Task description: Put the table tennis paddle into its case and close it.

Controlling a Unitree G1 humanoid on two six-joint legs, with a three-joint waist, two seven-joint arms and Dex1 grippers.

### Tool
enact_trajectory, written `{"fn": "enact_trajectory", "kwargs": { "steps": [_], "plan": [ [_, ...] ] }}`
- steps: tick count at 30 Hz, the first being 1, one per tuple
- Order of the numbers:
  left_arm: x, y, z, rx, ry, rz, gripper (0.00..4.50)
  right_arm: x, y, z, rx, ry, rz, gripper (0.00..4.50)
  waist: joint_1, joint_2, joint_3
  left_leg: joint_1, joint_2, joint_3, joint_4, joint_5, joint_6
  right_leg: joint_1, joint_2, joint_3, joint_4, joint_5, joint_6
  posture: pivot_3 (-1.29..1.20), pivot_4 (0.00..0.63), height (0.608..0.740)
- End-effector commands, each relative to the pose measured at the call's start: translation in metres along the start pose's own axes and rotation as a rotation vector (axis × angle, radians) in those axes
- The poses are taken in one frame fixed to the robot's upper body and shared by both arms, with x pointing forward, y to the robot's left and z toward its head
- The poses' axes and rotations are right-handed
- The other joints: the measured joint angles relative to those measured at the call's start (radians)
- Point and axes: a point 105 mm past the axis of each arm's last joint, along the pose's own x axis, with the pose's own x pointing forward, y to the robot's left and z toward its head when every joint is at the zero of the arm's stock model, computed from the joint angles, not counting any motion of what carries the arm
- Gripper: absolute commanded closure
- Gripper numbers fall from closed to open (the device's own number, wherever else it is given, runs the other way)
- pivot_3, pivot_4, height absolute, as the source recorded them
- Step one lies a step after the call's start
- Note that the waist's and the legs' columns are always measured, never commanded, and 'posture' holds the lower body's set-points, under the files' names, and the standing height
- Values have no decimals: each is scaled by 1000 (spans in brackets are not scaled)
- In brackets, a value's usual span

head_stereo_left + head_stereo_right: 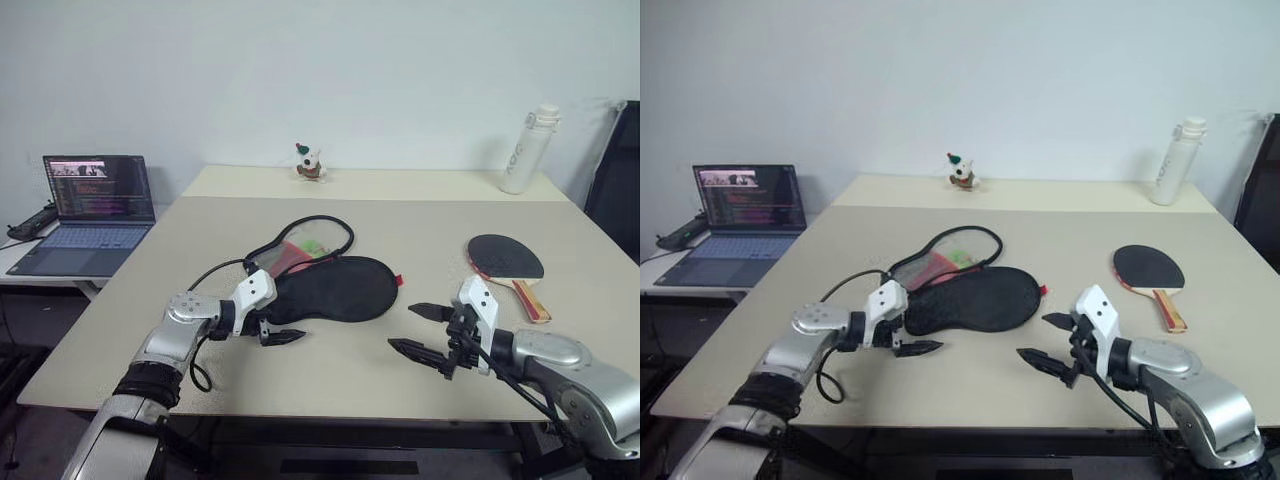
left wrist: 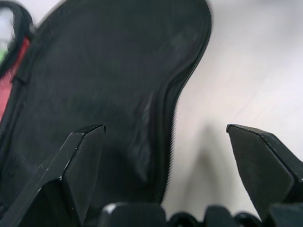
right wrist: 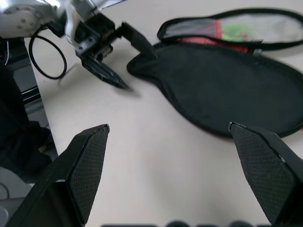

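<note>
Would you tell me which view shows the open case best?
The right wrist view: the case shows both halves, flap open. The eye views show it whole but smaller; the left wrist view shows just part of it.

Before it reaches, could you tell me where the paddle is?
The paddle lies flat on the table's right side, beyond the right gripper, apart from the case.

case [image 1: 335,290]: we see matt black cloth, red and mesh lining | paddle [image 1: 506,257]: matt black rubber face, wooden handle | table [image 1: 330,375]: smooth matt beige | bottle [image 1: 527,149]: white, looks like plastic | fingers [image 3: 87,165]: black, finely textured
</note>
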Motion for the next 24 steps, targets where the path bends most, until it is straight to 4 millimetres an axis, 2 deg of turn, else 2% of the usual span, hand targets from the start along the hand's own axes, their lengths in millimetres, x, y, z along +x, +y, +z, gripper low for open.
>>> {"fn": "enact_trajectory", "kwargs": {
  "steps": [1, 5, 8, 14, 19, 21, 24],
  "plan": [
    [0, 3, 0, 30, 17, -27, 0, -4, -4, 14, -42, -46, -42, 47, 0, 0, 0, 0, 0, 0, 0, 0, 0, 0, 0, 0, 0, 0, 0, 0, 150, 740],
    [1, -2, -7, 7, 38, -75, 0, -5, -7, 11, -40, -46, -71, 47, 0, 0, 0, 0, 1, 0, 0, 0, 0, 0, 1, 0, 0, 0, 0, 0, 150, 740],
    [-1, -3, -14, -21, 48, -76, 621, -7, -9, 9, -39, -44, -88, 0, 0, 0, 0, 0, 1, 0, 0, 0, 0, 0, 1, 1, 0, 0, 0, 0, 150, 740],
    [-1, -3, -14, -37, 43, -89, 2738, -10, -16, 9, -46, -46, -118, 0, 0, 0, 0, 2, 1, 1, 1, 0, 0, 0, 4, 1, 2, 2, -2, 0, 150, 740],
    [9, -3, -11, -90, 4, -42, 4484, -12, -21, 10, -55, -47, -138, 0, 0, 0, 0, 2, 2, 0, 2, 0, 0, 0, 4, 1, 2, 2, -3, 0, 150, 740],
    [17, -10, -10, -98, -7, -49, 4484, -13, -22, 9, -57, -44, -143, 0, 1, 0, 0, 2, 2, 1, 2, 0, 0, 0, 4, 1, 2, 2, -3, 0, 150, 740],
    [40, -31, 6, -118, -75, -77, 4484, -15, -24, 7, -57, -37, -152, 0, 9, 1, -1, 1, 2, 0, 2, 0, 0, 1, 2, 2, 1, 2, -2, 0, 150, 740]
  ]
}}
